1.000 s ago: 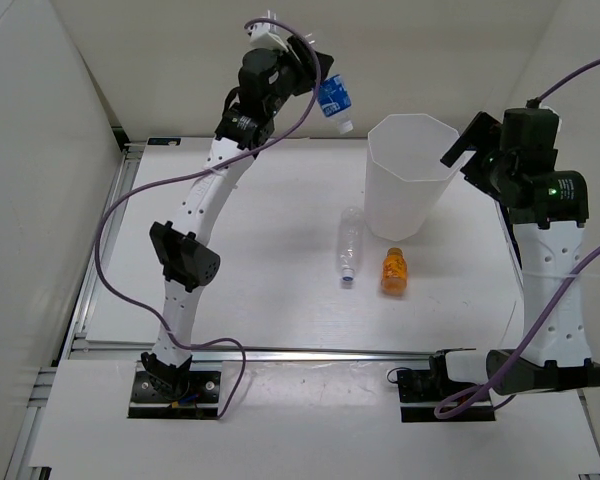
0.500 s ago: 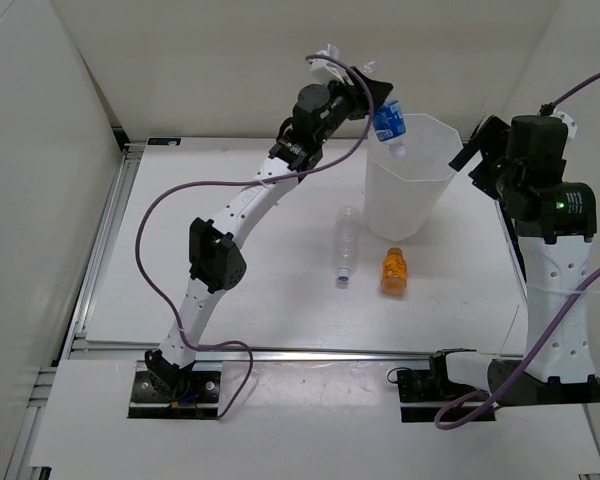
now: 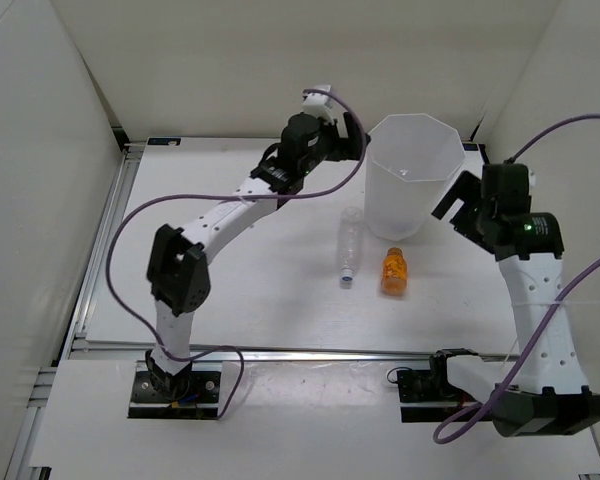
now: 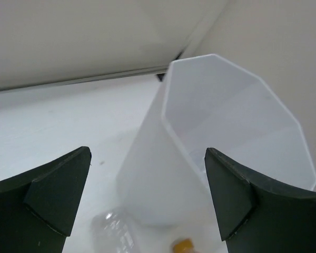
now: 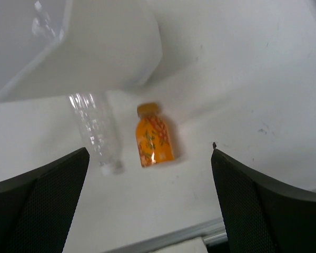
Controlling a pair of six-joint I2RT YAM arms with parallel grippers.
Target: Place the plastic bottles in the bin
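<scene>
The bin (image 3: 416, 180) stands tall and white at the back of the table. My left gripper (image 3: 354, 146) hovers beside its left rim, open with nothing between its fingers; its view shows the bin's octagonal rim (image 4: 237, 74) just ahead. Two plastic bottles lie in front of the bin: a plain clear one with a blue cap (image 3: 350, 245) and a short orange one (image 3: 394, 272). My right gripper (image 3: 458, 205) hangs open to the right of the bin, looking down at the orange bottle (image 5: 154, 138) and the clear bottle (image 5: 95, 128). The blue-labelled bottle is out of sight.
White walls close in the table at the back and both sides. A metal rail (image 3: 310, 352) runs along the near edge just behind the arm bases. The bin's wall (image 5: 95, 47) fills the upper left of the right wrist view.
My left gripper carried the blue-labelled bottle over the bin, opened and let it go, then drew back to the left of the rim. The right arm dropped lower beside the bin.
</scene>
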